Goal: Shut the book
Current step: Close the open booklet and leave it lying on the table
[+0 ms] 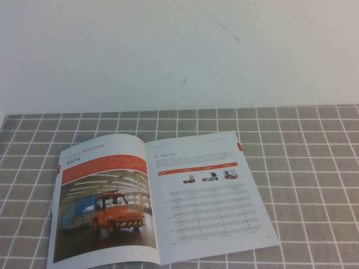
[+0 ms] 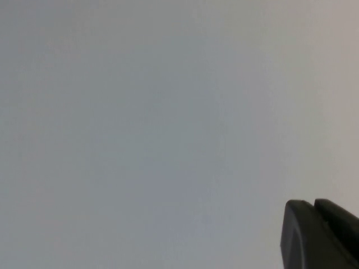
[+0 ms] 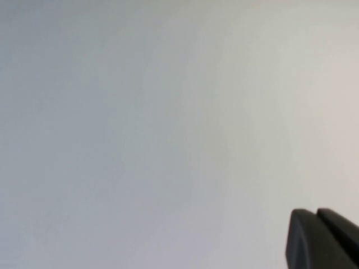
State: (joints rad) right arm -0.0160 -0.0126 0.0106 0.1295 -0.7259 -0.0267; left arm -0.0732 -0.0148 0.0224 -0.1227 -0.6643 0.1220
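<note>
An open book (image 1: 162,199) lies flat on the grey tiled cloth (image 1: 303,168), near the front edge and left of centre. Its left page (image 1: 104,207) carries an orange banner and a photo of an orange truck; its right page (image 1: 210,202) is white with a printed table. Neither arm appears in the high view. The left wrist view holds only a blank pale wall and my left gripper (image 2: 311,203), its two dark fingertips pressed together and empty. My right gripper (image 3: 315,212) looks the same in the right wrist view, shut on nothing before a plain wall.
A white wall (image 1: 179,50) rises behind the table, with a few faint marks on it. Grey tiled cloth stretches to the right of the book and behind it.
</note>
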